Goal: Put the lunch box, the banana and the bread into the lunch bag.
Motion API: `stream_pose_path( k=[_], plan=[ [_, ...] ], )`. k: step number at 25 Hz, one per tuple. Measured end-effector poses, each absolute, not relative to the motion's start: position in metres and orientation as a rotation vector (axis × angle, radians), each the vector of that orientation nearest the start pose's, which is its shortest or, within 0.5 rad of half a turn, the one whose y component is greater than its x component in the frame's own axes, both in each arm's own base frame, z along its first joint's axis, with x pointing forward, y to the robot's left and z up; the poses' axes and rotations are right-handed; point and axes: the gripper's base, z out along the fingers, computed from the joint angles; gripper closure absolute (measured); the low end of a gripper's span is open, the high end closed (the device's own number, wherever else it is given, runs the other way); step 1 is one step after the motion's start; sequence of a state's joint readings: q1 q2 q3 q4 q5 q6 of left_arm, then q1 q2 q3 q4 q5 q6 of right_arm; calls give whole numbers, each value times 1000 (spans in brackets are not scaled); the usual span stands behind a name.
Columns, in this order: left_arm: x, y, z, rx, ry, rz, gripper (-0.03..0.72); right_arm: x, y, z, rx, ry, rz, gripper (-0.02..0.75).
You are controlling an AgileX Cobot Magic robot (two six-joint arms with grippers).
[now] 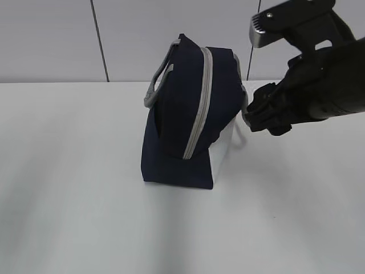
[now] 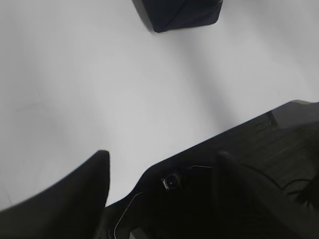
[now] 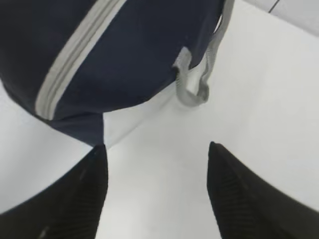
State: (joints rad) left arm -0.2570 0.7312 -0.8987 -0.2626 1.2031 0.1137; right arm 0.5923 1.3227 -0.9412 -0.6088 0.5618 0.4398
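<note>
While no writing shows on the boxy navy-blue fabric lunch bag, both hands stand open, holding nothing: right hand, left hand.

This looks like a lab or robot test bench rather than a home or kitchen. A plain white table fills all 3 views, backed by a bare grey panelled wall with thin dark seams, and a black robot arm reaches in from the right. The only item set out is a navy lunch bag, staged alone on the surface.
</note>
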Motion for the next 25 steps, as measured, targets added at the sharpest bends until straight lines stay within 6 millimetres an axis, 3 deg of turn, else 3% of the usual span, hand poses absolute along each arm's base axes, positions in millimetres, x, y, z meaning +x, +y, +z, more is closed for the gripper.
stream_pose_path(
  k=[7,13,18,25],
  plan=[
    [38,-32,318,444,2369,-386,241,206,122,321,-683,2251,84,266],
    [9,-19,296,441,2276,-311,241,170,107,344,-692,2175,193,215],
    [-3,-12,292,434,2217,-253,241,136,85,335,-691,2174,216,214],
    [0,-10,285,429,2225,-213,241,79,48,321,-653,2113,262,213]
  ],
)
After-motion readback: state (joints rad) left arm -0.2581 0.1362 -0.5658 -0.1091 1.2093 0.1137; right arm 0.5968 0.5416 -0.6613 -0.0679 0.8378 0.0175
